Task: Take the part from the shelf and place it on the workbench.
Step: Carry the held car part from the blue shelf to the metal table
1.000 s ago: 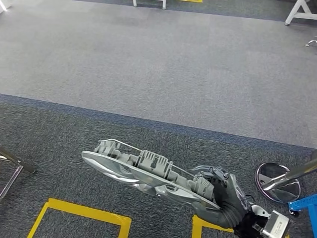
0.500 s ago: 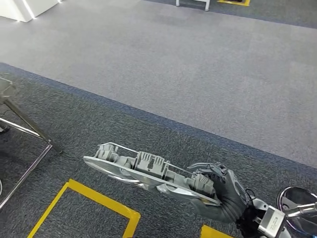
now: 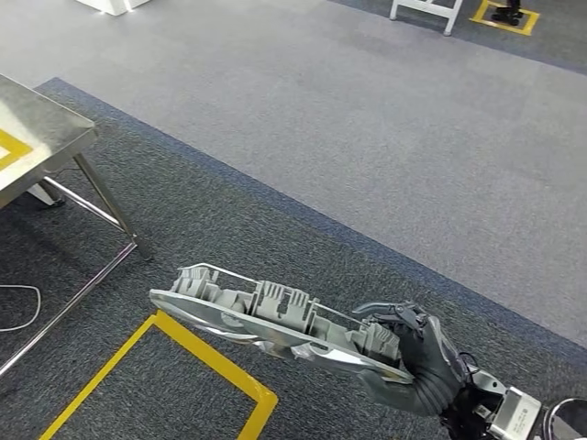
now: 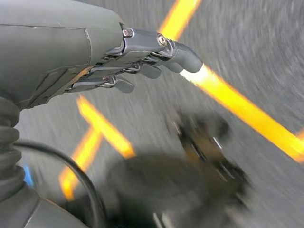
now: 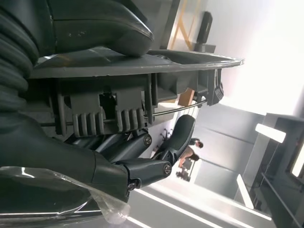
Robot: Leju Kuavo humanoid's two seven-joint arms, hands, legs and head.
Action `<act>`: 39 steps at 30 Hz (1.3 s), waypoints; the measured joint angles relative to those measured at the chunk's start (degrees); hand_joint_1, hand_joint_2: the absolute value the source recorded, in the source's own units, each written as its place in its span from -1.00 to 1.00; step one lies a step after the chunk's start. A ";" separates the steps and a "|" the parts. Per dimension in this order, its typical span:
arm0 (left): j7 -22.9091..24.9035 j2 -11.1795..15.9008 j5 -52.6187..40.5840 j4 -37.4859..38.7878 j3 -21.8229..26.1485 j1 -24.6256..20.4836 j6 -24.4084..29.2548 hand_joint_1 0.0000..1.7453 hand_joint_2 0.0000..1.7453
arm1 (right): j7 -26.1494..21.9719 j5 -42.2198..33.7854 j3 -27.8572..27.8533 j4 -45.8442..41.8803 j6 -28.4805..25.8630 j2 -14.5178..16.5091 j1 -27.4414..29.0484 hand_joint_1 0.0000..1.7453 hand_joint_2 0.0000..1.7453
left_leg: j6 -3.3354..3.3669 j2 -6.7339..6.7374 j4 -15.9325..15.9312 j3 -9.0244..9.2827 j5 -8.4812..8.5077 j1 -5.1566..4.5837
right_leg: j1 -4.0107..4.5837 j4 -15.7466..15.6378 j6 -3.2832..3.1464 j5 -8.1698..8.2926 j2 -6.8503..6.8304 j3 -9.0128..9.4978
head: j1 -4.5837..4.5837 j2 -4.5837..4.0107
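While R robot hand (image 3: pixel 422 362) grips part (image 3: pixel 270 316), workbench (image 3: pixel 41 137) nearby.

Grey carpet (image 3: pixel 359 119), yellow floor tape (image 3: pixel 207 362), steel table (image 3: pixel 41 137) at left.

Part (image 3: pixel 277 316) is all pale grey plastic with a shiny silver edge, right hand (image 3: pixel 415 362) gripping it is dark grey. Carpet (image 3: pixel 359 137) is speckled charcoal, lighter grey band at 12 o'clock, yellow tape lines (image 3: pixel 207 357) at 7. Workbench (image 3: pixel 41 137) at 10 is brushed steel.
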 joint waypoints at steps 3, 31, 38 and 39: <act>-0.69 -0.81 2.71 -1.14 5.25 1.60 -2.66 -1.00 1.00 | -0.03 -0.70 0.31 0.01 0.03 0.06 0.02 1.00 1.00 | -0.09 -2.36 0.04 0.25 -0.06 -0.10 | 0.05 -9.33 -0.98 6.27 2.51 3.23 | -0.01 0.00; 2.30 -3.28 3.16 -6.50 18.16 9.07 4.76 -1.00 1.00 | -0.01 -1.58 1.06 0.11 0.81 0.34 0.94 1.00 1.00 | 0.01 -0.26 -0.55 0.82 -0.21 0.09 | 0.03 -0.83 0.31 0.42 0.07 0.69 | 0.28 0.00; 2.31 -3.45 3.16 -6.66 18.25 9.22 4.77 -1.00 1.00 | -0.05 -1.60 1.05 0.09 0.81 0.34 0.89 1.00 1.00 | -1.67 -5.14 -0.52 0.31 -0.06 0.40 | -0.05 -16.11 -1.21 7.32 3.89 7.41 | 0.23 0.00; 2.32 -3.47 3.16 -6.67 18.24 9.31 4.78 -1.00 1.00 | -0.03 -1.59 1.03 0.10 0.81 0.34 0.85 1.00 1.00 | -2.03 -4.99 -0.39 0.22 -0.15 0.39 | -0.11 -16.43 -1.47 7.43 3.21 7.58 | 0.19 0.00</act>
